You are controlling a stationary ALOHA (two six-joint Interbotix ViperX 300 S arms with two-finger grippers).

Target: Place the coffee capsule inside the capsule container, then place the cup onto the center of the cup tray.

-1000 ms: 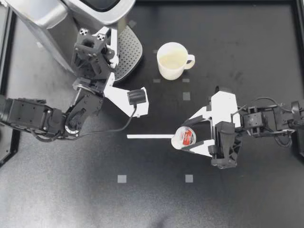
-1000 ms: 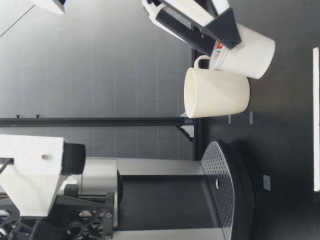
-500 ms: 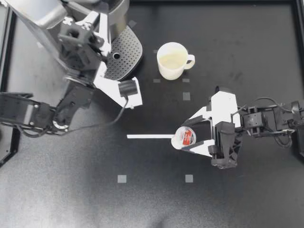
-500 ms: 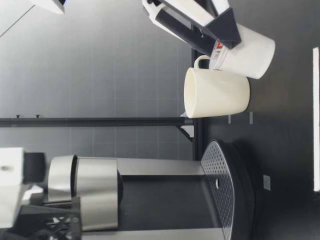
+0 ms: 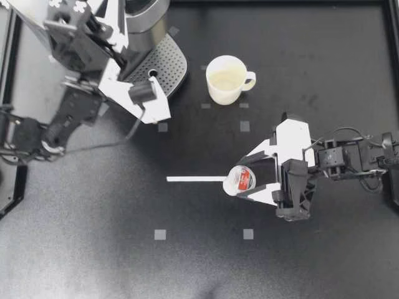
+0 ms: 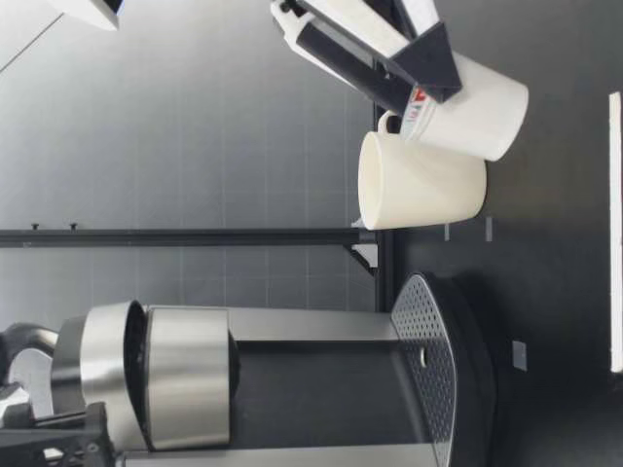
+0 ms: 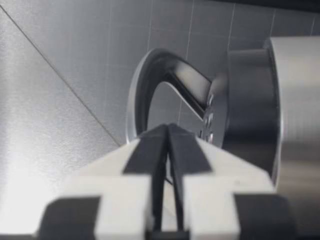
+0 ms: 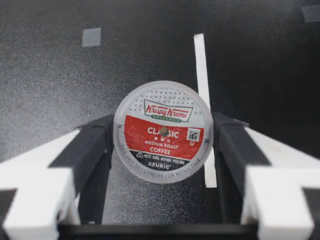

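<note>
While our right gripper point(image 5: 243, 179) clamps the coffee capsule point(image 5: 239, 181), well apart from the coffee machine point(image 5: 142, 11) | our left gripper point(image 5: 107, 14), fingers pressed together and empty, nears its top | cup point(image 5: 225, 79) stands off the cup tray point(image 5: 163, 65) | neither step done.

**Table Top, Tape Marks and Backdrop**

A matte black, finely speckled table top point(image 5: 93, 249) is seen from above, bounded at 3 o'clock by a black raised frame rail point(image 5: 386, 62). A thin white tape strip point(image 5: 196, 179) is laid flat just off centre toward 6 o'clock, running along the 9-to-3 line. Small grey square tape markers point(image 5: 160, 235) are stuck to the surface: a pair toward 6 o'clock, two close to the centre at 10 and 2 o'clock, and others toward 12 o'clock. From table height, a grey panelled wall point(image 6: 195, 146) is seen behind the table. A black upright post point(image 6: 175, 236) is seen rising from the table's far edge before it.
</note>
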